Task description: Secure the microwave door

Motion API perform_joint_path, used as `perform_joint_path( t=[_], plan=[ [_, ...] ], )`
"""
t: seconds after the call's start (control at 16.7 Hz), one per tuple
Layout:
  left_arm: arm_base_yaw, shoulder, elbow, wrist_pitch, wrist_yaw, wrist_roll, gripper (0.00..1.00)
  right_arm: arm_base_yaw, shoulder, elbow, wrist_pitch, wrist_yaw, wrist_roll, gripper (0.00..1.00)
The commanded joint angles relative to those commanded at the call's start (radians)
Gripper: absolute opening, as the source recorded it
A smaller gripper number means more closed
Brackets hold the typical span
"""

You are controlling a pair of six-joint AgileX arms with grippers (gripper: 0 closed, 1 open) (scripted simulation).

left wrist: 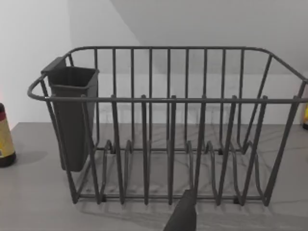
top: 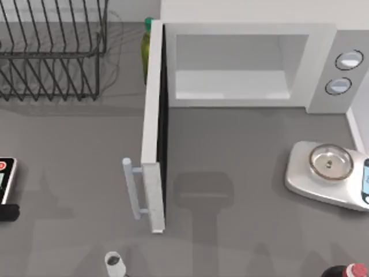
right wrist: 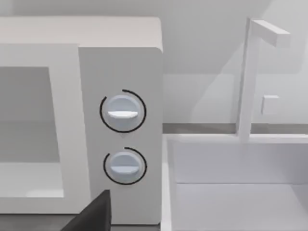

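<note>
The grey table point(top: 242, 150) carries the white microwave point(top: 253, 34) at the back, a wire dish rack point(top: 52, 52) at back left, and a silver kitchen scale point(top: 323, 173) on the right. A green-capped bottle point(top: 146, 46) stands between rack and microwave.

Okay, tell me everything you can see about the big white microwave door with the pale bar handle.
The large flat white microwave door stands wide open, swung out roughly square to the front of the big white box-shaped microwave and reaching toward the table's near edge. It hangs from the cavity's left side. Its inner face, turned toward the opening, is dark. A pale vertical bar handle sits on two short posts near its free end, on the outer face. Nothing touches it.
</note>
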Motion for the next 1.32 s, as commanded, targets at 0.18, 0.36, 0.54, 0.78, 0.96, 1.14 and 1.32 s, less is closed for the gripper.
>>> perform_joint_path(
  t=[0.18, 0.36, 0.54, 0.78, 0.96, 1.14, 1.32],
  plan=[
    [0.0, 0.0, 0.0, 0.0, 0.0, 0.0, 0.1, 0.0, 0.0, 0.0, 0.0, 0.0, 0.0, 1.0],
    [0.0, 0.0, 0.0, 0.0, 0.0, 0.0, 0.0, 0.0, 0.0, 0.0, 0.0, 0.0, 0.0, 1.0],
    [0.0, 0.0, 0.0, 0.0, 0.0, 0.0, 0.0, 0.0, 0.0, 0.0, 0.0, 0.0, 0.0, 1.0],
    [0.0, 0.0, 0.0, 0.0, 0.0, 0.0, 0.0, 0.0, 0.0, 0.0, 0.0, 0.0, 0.0, 1.0],
    [-0.042, 0.023, 0.003, 0.019, -0.042, 0.0, 0.0, 0.0, 0.0, 0.0, 0.0, 0.0, 0.0, 1.0],
    [-0.163, 0.071, 0.011, 0.061, -0.162, 0.001, 0.0, 0.0, 0.0, 0.0, 0.0, 0.0, 0.0, 1.0],
    [-0.244, 0.106, 0.016, 0.091, -0.244, 0.002, 0.0, 0.0, 0.0, 0.0, 0.0, 0.0, 0.0, 1.0]
  ],
)
